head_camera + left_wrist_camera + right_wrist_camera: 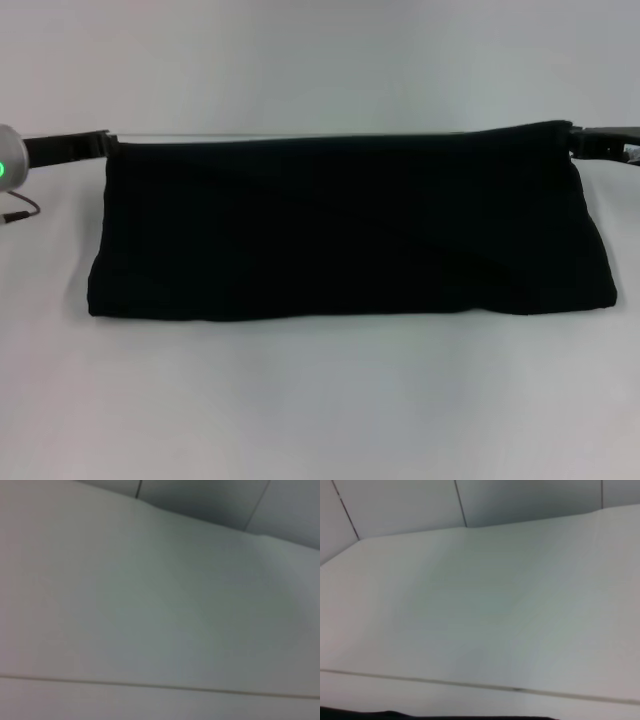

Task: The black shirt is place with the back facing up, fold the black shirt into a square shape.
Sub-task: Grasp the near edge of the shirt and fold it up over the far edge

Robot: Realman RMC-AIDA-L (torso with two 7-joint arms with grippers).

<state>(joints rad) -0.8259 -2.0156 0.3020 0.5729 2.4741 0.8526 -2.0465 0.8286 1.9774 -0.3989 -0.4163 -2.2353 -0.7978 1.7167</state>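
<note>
The black shirt [350, 230] is stretched out wide in the head view, as a broad dark band whose lower edge lies on the white table [320, 400]. My left gripper [100, 146] holds its top left corner and my right gripper [585, 140] holds its top right corner; both are shut on the fabric, and the top edge between them is pulled straight. A thin strip of the shirt [420, 716] shows at the edge of the right wrist view. The left wrist view shows only table and wall.
A thin pale line [300, 136] runs just behind the shirt's top edge. Part of the left arm with a green light [5, 165] and a thin cable [20, 212] are at the left edge. A tiled wall [520, 500] stands behind the table.
</note>
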